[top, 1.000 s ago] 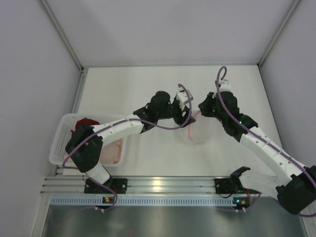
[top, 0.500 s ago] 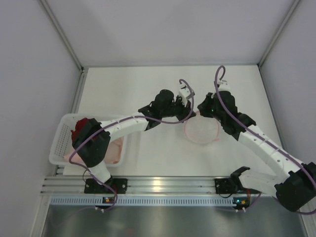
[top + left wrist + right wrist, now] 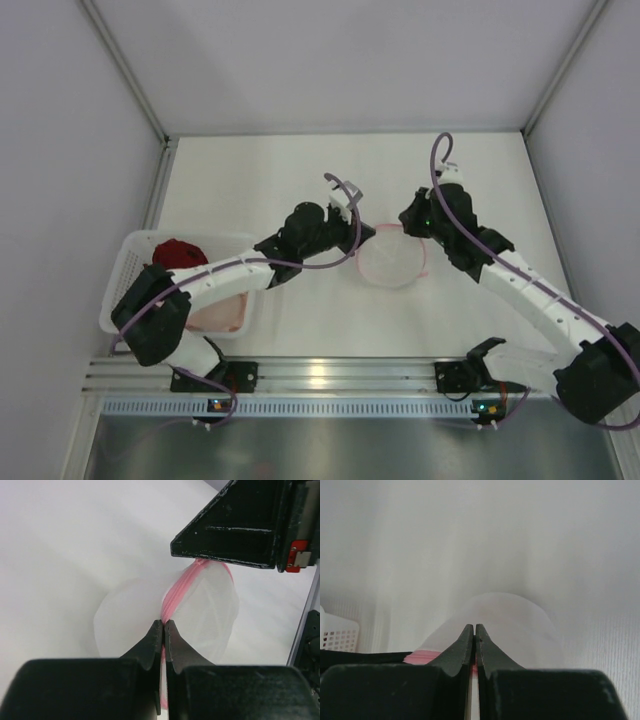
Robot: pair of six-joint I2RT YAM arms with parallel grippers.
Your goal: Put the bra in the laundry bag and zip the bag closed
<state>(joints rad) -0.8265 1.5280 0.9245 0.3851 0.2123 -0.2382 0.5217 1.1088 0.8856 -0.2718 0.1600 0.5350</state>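
The laundry bag hangs from both grippers above the table, a round white mesh pouch with a pink zip rim. My left gripper is shut on that rim at the bag's left edge, with pink zip tape pinched between the jaws. At the bag's far right edge my right gripper is shut on the rim too. The mesh shows a faint pink tint, and I cannot tell whether the bra is inside. A pale pink garment lies in the basket.
A white perforated basket stands at the left near the table's front, with a dark red bra in its far end. White walls close in the table at the left, back and right. A metal rail runs along the front.
My left gripper has shut on the bag's zip rim and drawn left. The bag went from hanging bunched to hanging spread between the grippers. The right gripper stayed shut on the rim.
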